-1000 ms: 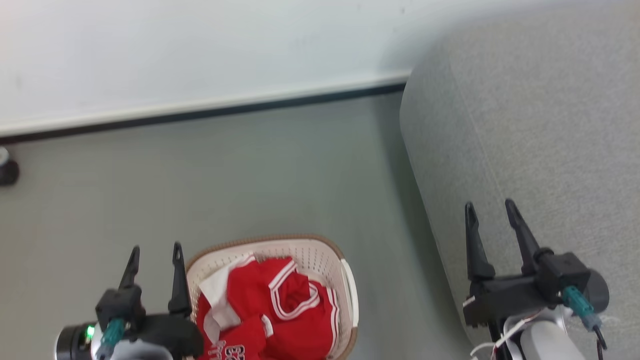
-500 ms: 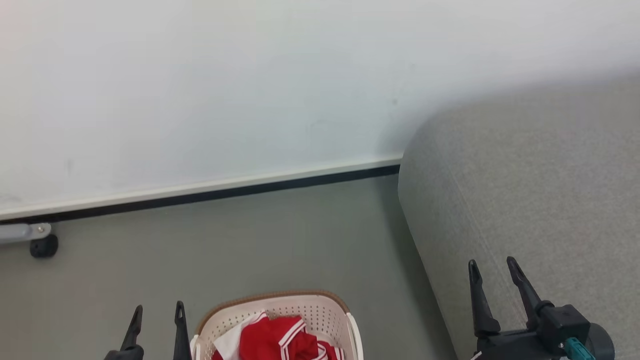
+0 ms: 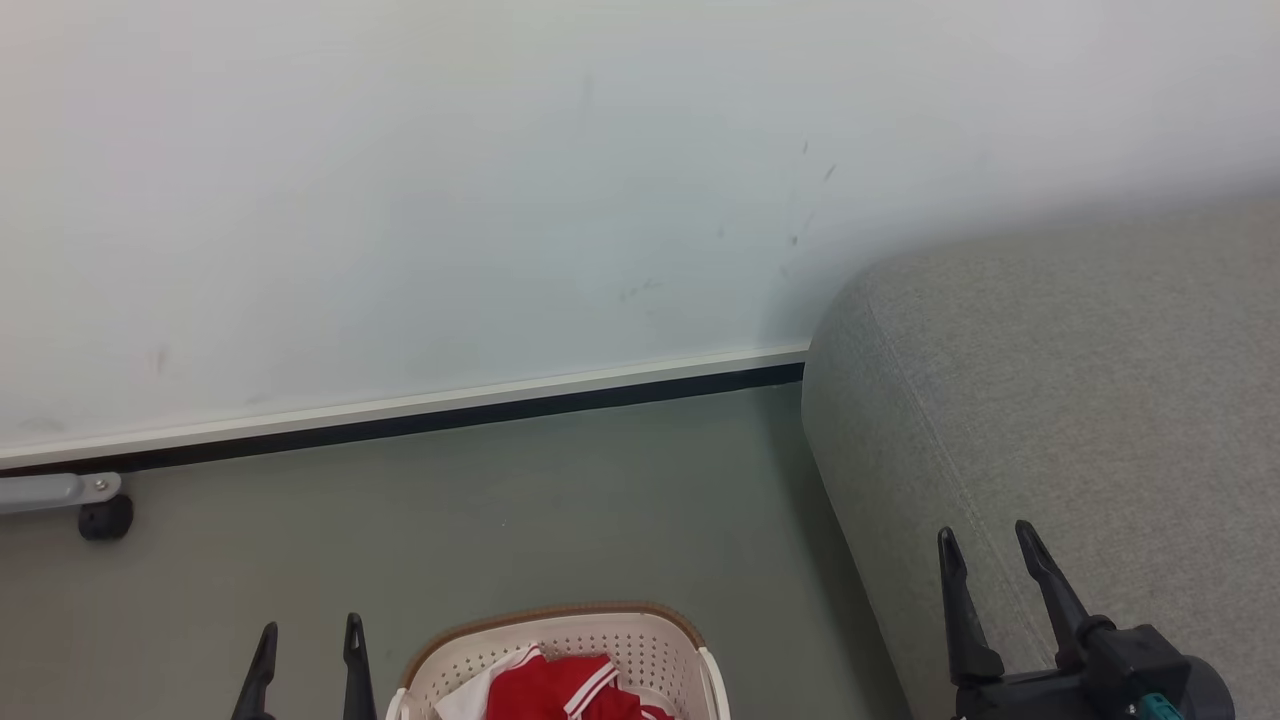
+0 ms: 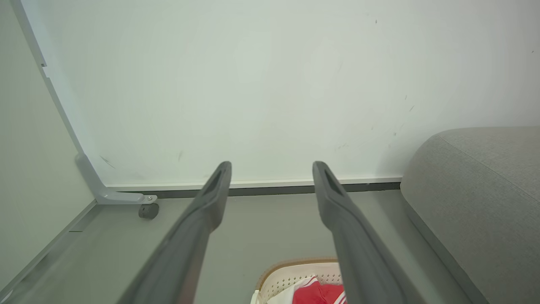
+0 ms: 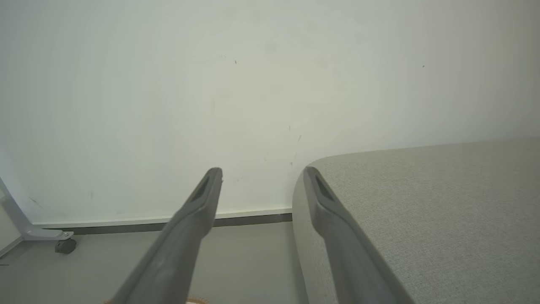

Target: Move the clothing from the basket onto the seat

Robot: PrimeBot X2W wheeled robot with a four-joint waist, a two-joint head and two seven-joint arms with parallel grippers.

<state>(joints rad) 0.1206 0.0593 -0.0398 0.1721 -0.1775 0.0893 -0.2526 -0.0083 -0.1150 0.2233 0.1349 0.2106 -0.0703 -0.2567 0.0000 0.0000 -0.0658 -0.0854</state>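
The left pincer [image 3: 309,655] and right pincer [image 3: 1000,590] are both hanging spread and empty, while the red clothing [image 3: 555,690] is lying in the basket [image 3: 560,612] on the floor [image 3: 500,520], just beside the left one. With the basket barely showing at the head view's bottom edge, a reach is risking catching its rim or dropping fabric short of the grey seat [image 3: 1080,400]. The bare floor is meeting a pale wall [image 3: 500,200].

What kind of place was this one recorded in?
Probably a plain indoor room set up like a home corner, possibly a lab. A grey upholstered seat stands against a bare white wall, a laundry basket of red clothing sits on a smooth grey floor.
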